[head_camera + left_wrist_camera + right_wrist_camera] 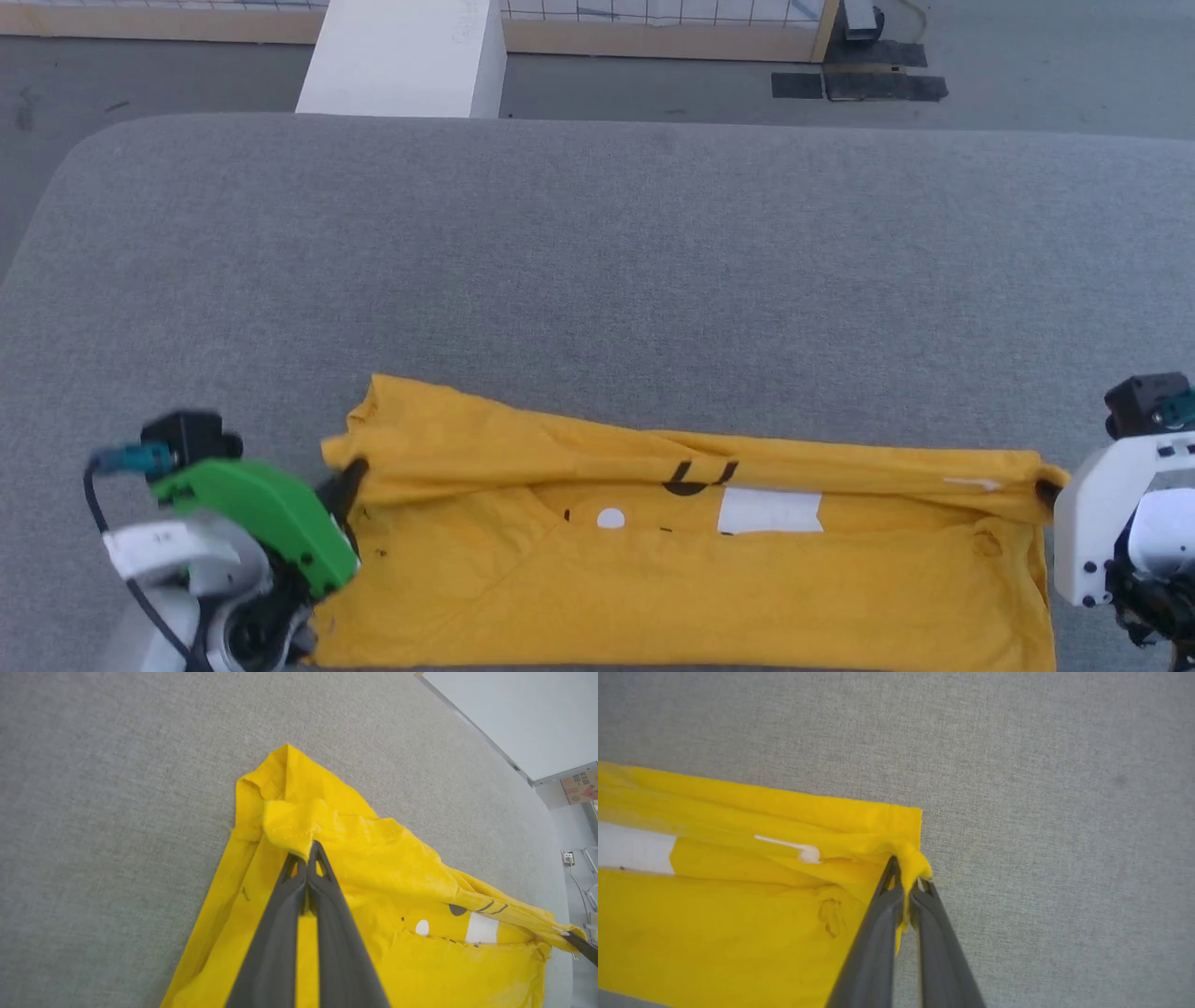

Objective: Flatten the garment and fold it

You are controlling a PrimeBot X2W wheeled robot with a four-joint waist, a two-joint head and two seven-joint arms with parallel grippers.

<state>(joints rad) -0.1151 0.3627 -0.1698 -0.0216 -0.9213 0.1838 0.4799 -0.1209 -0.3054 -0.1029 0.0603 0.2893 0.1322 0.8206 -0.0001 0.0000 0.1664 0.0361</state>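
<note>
One yellow garment (691, 579) is counted on one grey counter (597, 261), with one white block (401, 56) beyond the garment. Two pincers are counted, the left pincer (345, 481) at the garment's left end and the right pincer (1047, 487) at its right end. On the garment one white rectangle (769, 511) and one white dot (611, 518) are seen.

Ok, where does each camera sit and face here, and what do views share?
Head: looks forward and down at the garment on the grey surface; left gripper, right gripper at its ends.
Left wrist: looks along its shut fingers, pinching a bunched fold.
Right wrist: along its fingers, pinching a corner.
All share the white patch.
</note>
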